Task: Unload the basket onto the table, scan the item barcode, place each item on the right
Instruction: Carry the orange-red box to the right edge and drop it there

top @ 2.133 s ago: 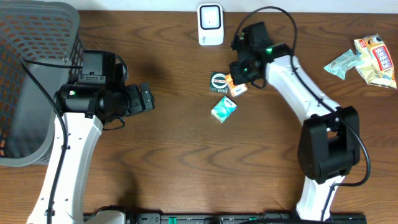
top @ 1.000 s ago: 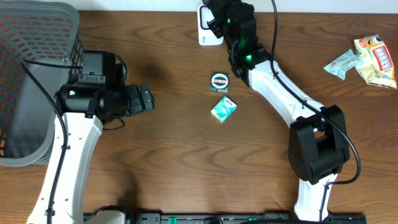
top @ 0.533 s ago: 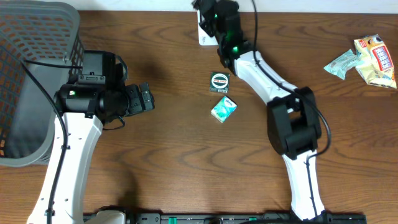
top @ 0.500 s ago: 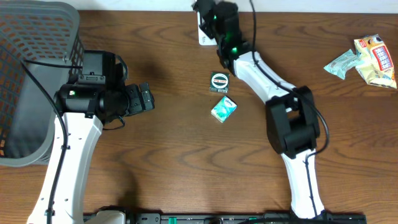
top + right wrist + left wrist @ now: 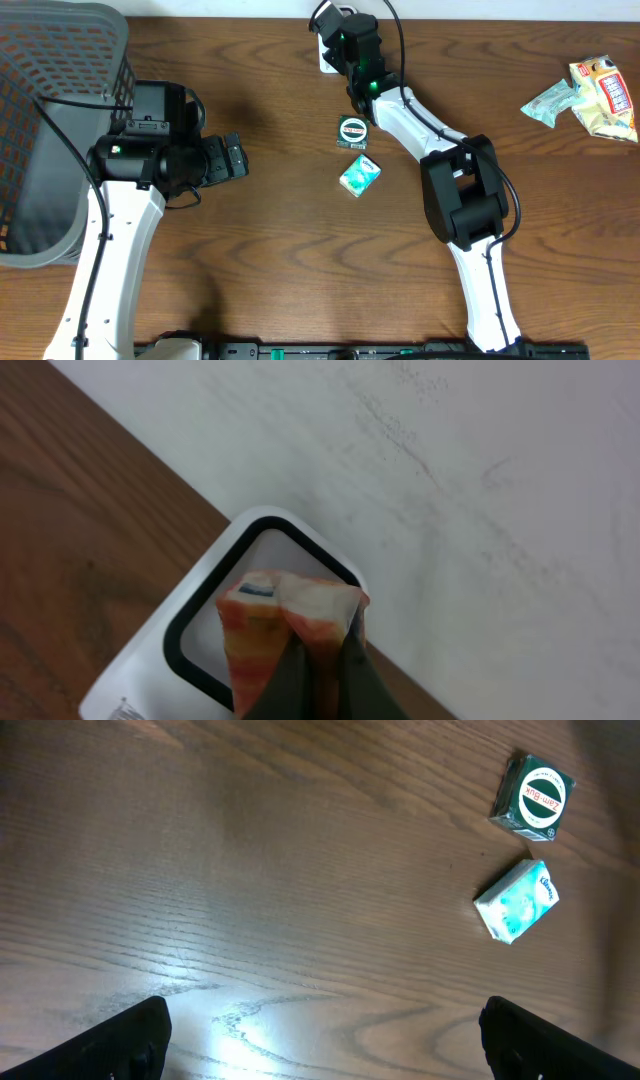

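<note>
Right pincer [image 5: 322,660] clamped on orange packet [image 5: 262,635], held directly before white scanner [image 5: 150,665]. Left pincer [image 5: 325,1042] spread wide above tabletop [image 5: 250,900], gripping nothing; teal pack [image 5: 515,900] lies beyond.

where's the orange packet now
In the right wrist view, the small orange packet sits pinched in the right pincer, in front of the white plastic scanner.

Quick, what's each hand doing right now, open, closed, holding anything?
Left hand: open, holding nothing.
Right hand: closed on the orange packet, in front of the white scanner.
</note>
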Motion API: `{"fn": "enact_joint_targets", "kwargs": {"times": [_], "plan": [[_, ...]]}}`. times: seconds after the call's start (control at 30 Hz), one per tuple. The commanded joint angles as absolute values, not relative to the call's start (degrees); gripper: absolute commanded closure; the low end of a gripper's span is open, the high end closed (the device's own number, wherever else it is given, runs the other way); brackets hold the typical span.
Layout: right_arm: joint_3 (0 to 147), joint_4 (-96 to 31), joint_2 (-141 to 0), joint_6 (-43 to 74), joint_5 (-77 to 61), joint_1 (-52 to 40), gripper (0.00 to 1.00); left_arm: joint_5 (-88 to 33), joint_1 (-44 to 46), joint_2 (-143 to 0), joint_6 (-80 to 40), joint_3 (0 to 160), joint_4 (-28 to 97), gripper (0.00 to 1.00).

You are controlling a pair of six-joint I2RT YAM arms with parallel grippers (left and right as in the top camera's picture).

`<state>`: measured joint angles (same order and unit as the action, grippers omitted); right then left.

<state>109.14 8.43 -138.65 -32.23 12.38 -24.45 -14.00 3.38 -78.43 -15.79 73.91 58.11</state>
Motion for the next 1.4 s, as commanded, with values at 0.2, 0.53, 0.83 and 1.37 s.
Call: {"fn": "enact_joint_targets", "kwargs": {"times": [0.2,0.53,0.83,1.37], "plan": [[110.9,11.6,-137.8,-44.9,17.5,-24.1,0.99,-13.6,3.1,-78.4,-15.2,74.1,58.2,0.02],[111.3,8.2,-137.8,-45.7,14.6,-24.1,0.99,-13.6,3.1,-78.4,-15.2,74.1,58.2,0.02],[111.3,6.5,-135.9,-37.9,15.1,-24.0,0.99,-13.6,3.1,-78.4,-15.2,74.1,58.2,0.02],[111.3,-6.8,-125.0,-29.8,16.2,-17.4,0.99,-13.6,3.1,-78.4,-15.2,74.1,58.2,0.03]]}}
